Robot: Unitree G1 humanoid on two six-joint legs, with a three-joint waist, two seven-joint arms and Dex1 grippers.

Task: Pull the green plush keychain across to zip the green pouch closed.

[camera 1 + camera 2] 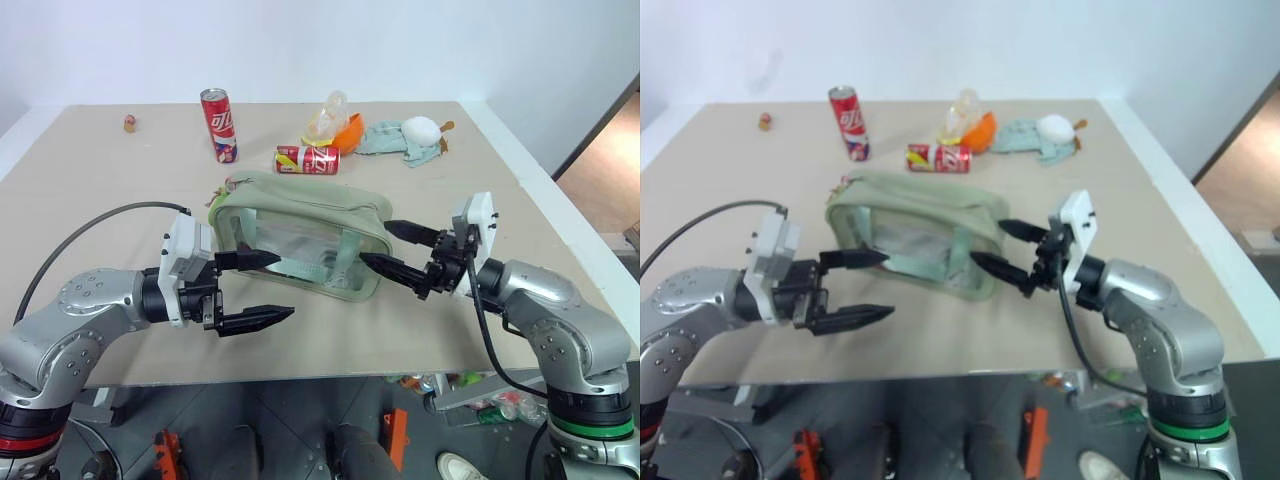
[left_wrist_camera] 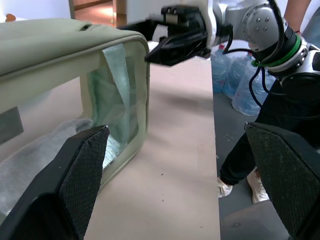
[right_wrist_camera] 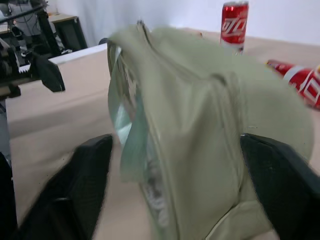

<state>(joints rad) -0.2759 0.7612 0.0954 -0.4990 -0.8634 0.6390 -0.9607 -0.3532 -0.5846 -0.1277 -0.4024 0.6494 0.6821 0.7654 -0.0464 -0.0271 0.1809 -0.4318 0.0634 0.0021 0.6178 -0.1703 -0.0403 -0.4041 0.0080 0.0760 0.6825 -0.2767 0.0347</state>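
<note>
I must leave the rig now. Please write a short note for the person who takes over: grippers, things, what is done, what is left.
Left gripper: open, holds nothing, at the left end of the green pouch.
Right gripper: open, holds nothing, at the pouch's right end.
The pouch stands mid-table; the green plush keychain seems to sit at its far left top corner.
Done: nothing yet; the top is still unzipped.
Left: pull the keychain across to close the zip.

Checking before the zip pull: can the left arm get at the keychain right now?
Probably yes. The keychain sits at the pouch's far left corner, and the left gripper, jaws open, waits right at that same end.
</note>
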